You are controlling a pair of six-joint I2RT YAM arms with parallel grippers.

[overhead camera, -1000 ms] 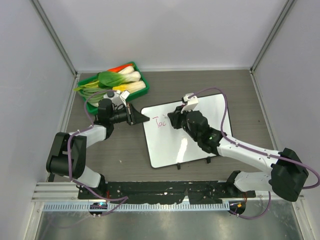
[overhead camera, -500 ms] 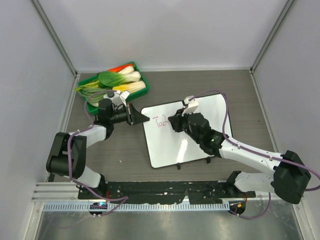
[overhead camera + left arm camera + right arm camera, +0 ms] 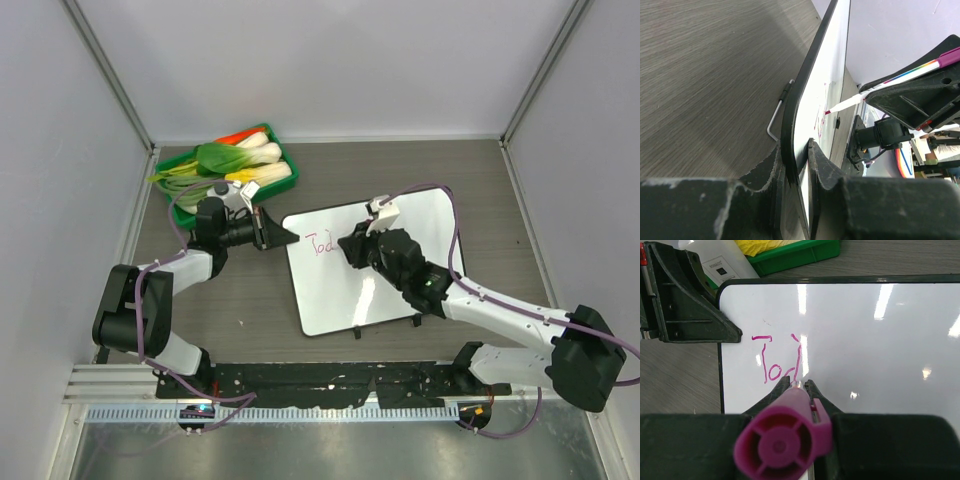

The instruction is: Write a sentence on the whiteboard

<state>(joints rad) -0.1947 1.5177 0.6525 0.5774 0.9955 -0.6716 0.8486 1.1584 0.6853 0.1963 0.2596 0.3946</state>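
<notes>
The whiteboard [image 3: 340, 290] lies tilted at mid-table, and its glossy face [image 3: 880, 350] fills the right wrist view. Of the sentence, only the pink letters "Tod" [image 3: 321, 243] [image 3: 777, 362] show near the board's upper left corner. My left gripper [image 3: 283, 238] [image 3: 796, 150] is shut on the board's left edge, one finger on each face. My right gripper [image 3: 350, 243] [image 3: 797, 383] is shut on a pink-capped marker [image 3: 785, 440] [image 3: 900, 77]. The marker's tip touches the board just right of the "d".
A green tray [image 3: 180, 160] of leeks and other vegetables sits at the back left, with a white bottle [image 3: 240, 195] beside my left wrist. The board's wire feet [image 3: 357, 331] stick out at its near edge. Grey walls enclose the table.
The right gripper has slid slightly toward me with the marker. The third letter gained its upright stroke, so "Toc" now reads "Tod". The left arm has not moved.
</notes>
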